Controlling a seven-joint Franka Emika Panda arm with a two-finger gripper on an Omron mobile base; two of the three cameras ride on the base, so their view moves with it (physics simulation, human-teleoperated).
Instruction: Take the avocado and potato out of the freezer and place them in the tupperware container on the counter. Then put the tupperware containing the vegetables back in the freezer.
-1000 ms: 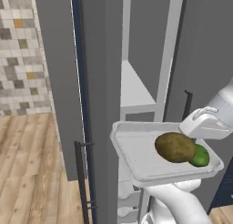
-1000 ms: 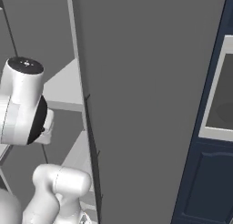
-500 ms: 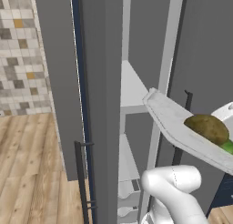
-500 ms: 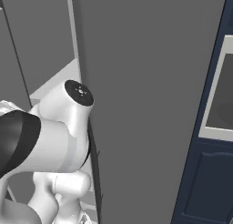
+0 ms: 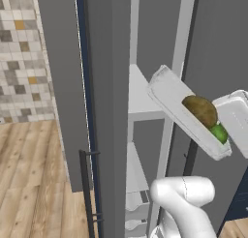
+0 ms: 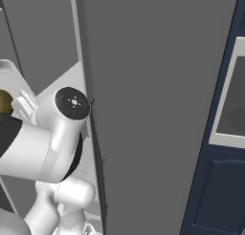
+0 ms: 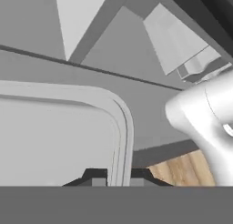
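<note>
The freezer stands open ahead of the jaws, its pale shelves running back into the narrow compartment, with the dark vertical handle off to one side and the white drawers below.

The tupperware container is held up in front of that opening, pinched by its rim: in the hand view the rounded corner of the wall runs straight down between the two finger tips, so the jaws are closed tight on the rim with the tray stretching away from them. It is steeply tilted, its long axis slanting from the high end, nearest the shelves, down to the low end by the hand.

Inside, the potato lies about mid-tray and the avocado just below it, against the low wall on the jaws' side.

The tray probably needs levelling before its far end goes in over a shelf, or the vegetables may roll out.
</note>
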